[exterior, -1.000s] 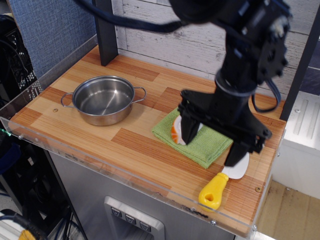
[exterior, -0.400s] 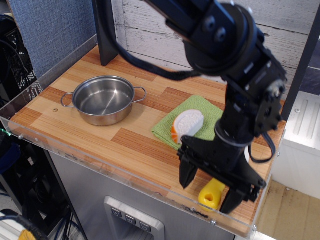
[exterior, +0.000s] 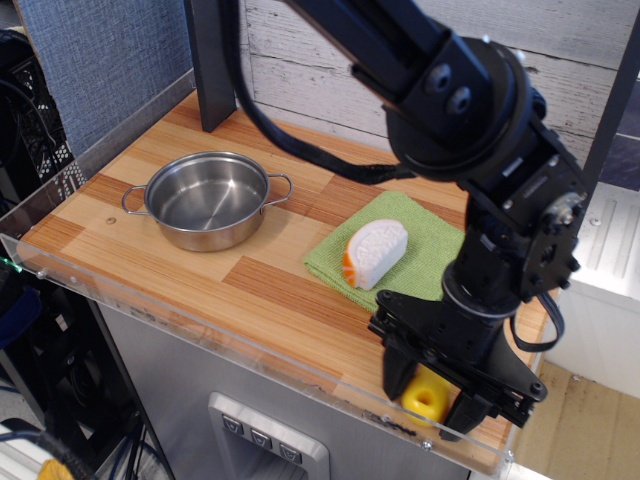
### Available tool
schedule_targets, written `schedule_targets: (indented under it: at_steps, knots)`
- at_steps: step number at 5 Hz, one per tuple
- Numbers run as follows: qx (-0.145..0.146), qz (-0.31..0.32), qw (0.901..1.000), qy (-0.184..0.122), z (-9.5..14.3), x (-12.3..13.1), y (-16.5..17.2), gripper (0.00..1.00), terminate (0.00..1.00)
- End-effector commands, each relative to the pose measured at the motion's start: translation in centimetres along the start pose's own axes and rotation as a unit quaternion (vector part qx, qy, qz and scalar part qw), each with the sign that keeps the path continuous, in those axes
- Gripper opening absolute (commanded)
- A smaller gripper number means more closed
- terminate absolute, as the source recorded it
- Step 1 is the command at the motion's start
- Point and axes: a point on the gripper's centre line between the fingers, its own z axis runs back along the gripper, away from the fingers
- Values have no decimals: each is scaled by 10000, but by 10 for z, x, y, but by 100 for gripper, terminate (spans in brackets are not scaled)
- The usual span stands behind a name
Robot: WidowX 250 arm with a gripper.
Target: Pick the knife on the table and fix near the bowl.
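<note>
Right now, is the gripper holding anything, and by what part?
Nothing held yet. The gripper is open, its fingers straddling the knife's yellow handle on the table.

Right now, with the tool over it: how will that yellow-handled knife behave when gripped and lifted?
The knife looks like moulded plastic, so probably stiff and light. Its glossy, rounded yellow handle may slip or twist between the tool's fingers. It lies flat near the table's front edge, so a nudge would likelier slide it than roll it.

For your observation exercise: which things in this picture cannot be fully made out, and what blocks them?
- Knife: only the yellow handle end shows; the claw covers the blade.
- Claw: whether its fingers touch the handle is unclear.
- Green cloth: its right part is behind the arm.
- Table: its right corner is hidden by the arm.
</note>
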Motion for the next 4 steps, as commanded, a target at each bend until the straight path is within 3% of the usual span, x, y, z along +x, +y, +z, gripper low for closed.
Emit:
schedule_targets:
  at_steps: [1,2,4]
  knots:
    - [133,-126,9996,-205,0,-1,4,0,0]
    - [-30,-276,9983,-510,26,3,11,0,0]
    - [-712,-372,9854,-1498,105,16,37,0,0]
